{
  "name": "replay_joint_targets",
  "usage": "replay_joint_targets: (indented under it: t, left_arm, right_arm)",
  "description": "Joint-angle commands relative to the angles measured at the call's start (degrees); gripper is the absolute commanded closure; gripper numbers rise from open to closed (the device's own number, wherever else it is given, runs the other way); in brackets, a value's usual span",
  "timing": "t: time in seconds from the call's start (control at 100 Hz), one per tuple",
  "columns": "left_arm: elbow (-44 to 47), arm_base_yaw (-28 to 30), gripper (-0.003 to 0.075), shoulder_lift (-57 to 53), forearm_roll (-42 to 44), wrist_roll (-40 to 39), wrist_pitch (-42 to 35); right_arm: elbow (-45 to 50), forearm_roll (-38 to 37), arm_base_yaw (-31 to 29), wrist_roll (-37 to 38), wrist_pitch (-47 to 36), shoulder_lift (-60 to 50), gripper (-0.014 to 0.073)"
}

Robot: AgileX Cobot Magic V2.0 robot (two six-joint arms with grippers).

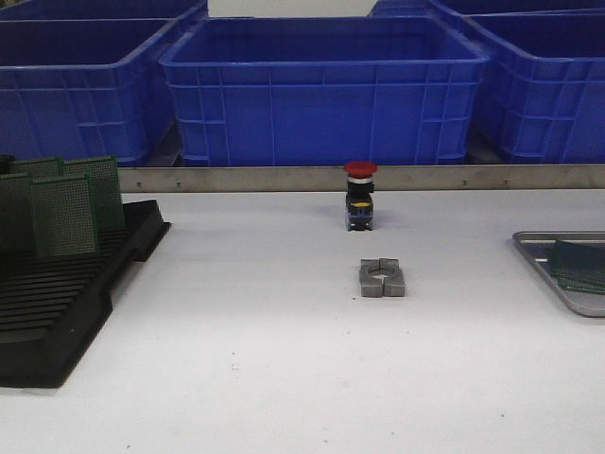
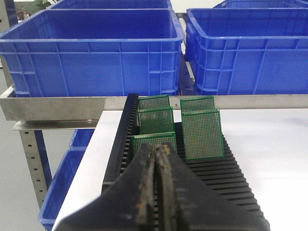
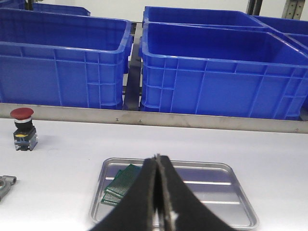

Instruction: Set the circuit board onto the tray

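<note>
Several green circuit boards (image 1: 64,216) stand upright in a black slotted rack (image 1: 57,312) at the table's left. They also show in the left wrist view (image 2: 202,134). The grey metal tray (image 1: 544,236) lies at the right edge with a green board (image 1: 579,265) in it. In the right wrist view the tray (image 3: 207,192) holds overlapping green boards (image 3: 122,183) at one end. My left gripper (image 2: 158,148) is shut and empty, above the rack just short of the nearest board. My right gripper (image 3: 157,158) is shut and empty above the tray. Neither gripper shows in the front view.
Blue plastic bins (image 1: 321,90) line the back behind a metal rail (image 1: 236,178). A red push button (image 1: 360,195) and a grey metal clamp block (image 1: 382,278) sit mid-table. The left wrist view shows the table's left edge and a lower bin (image 2: 57,187).
</note>
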Motion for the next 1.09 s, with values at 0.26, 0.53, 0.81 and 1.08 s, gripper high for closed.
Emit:
replay_joint_targets:
  t: [0.26, 0.53, 0.81, 1.08]
  left_arm:
    - [1.14, -0.02, 0.0741, -1.50, -0.33, -0.34, -4.47]
    - [1.14, -0.02, 0.0741, -1.50, -0.33, -0.34, -4.47]
    - [1.14, -0.02, 0.0741, -1.50, -0.33, -0.34, -4.47]
    - [1.14, -0.02, 0.0741, -1.50, -0.33, -0.34, -4.47]
  right_arm:
    - [0.48, -9.36, -0.24, 9.97, 2.86, -4.27, 0.0653]
    - [0.43, -9.23, -0.20, 9.97, 4.52, -4.27, 0.0653]
    - [0.43, -9.23, -0.20, 9.97, 4.43, -4.27, 0.0653]
    - [0.43, -9.23, -0.20, 9.97, 4.43, -4.27, 0.0653]
